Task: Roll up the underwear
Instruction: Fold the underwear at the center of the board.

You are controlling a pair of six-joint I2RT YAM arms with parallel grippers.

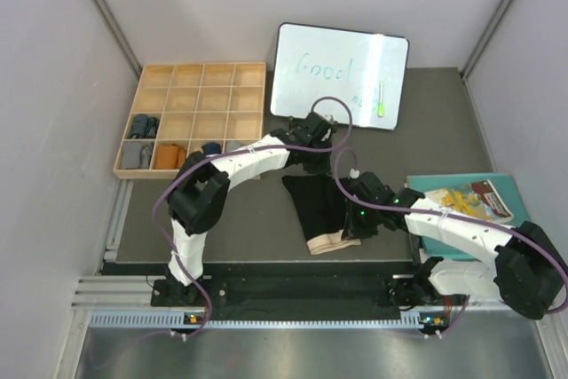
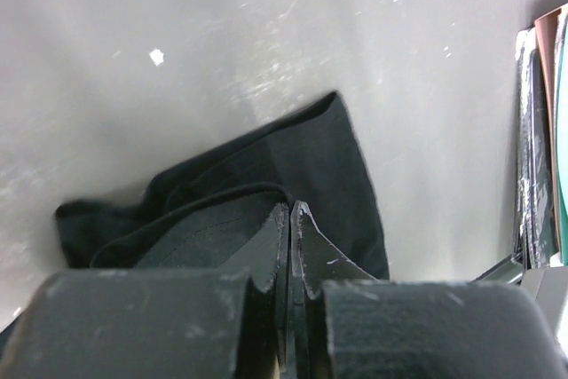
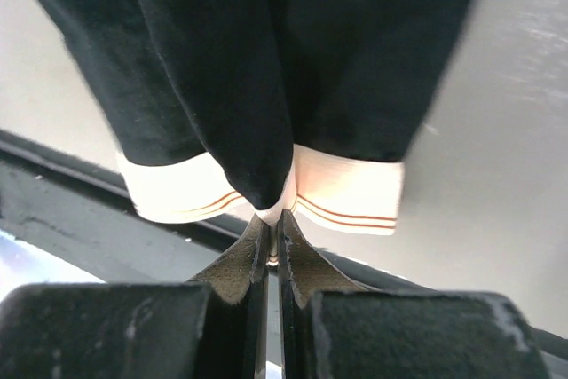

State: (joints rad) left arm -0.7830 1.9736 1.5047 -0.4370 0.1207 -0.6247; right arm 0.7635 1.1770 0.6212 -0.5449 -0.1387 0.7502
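- In the middle of the dark mat (image 1: 222, 219), the black underwear (image 1: 321, 206) lay flat, between the two arms.
- Its beige waistband (image 1: 333, 244) was at the near end, close to the near edge of the mat.
- The left gripper (image 1: 314, 162) was at the far end of the black underwear.
- From the left wrist camera, its fingers (image 2: 271, 241) were pressed together with almost no gap, and the black cloth (image 2: 328, 166) ran right up between their tips, so it looked pinched.
- The right gripper (image 1: 349, 224) was at the right side of the underwear, near the waistband.
- From the right wrist camera, its fingers (image 3: 244, 259) were squeezed tight on a fold of the black cloth (image 3: 266, 59), right where it met the waistband (image 3: 346, 188).
- A wooden tray (image 1: 191, 67) with many little boxes sat at the far left.
- In its near boxes were a grey bundle (image 1: 135, 157), an orange bundle (image 1: 169, 157) and a dark blue bundle (image 1: 210, 147), too small for me to tell more.
- A whiteboard (image 1: 342, 59) with a green pen (image 1: 380, 99) on it lay far back.
- A teal book (image 1: 457, 239) lay on the right.
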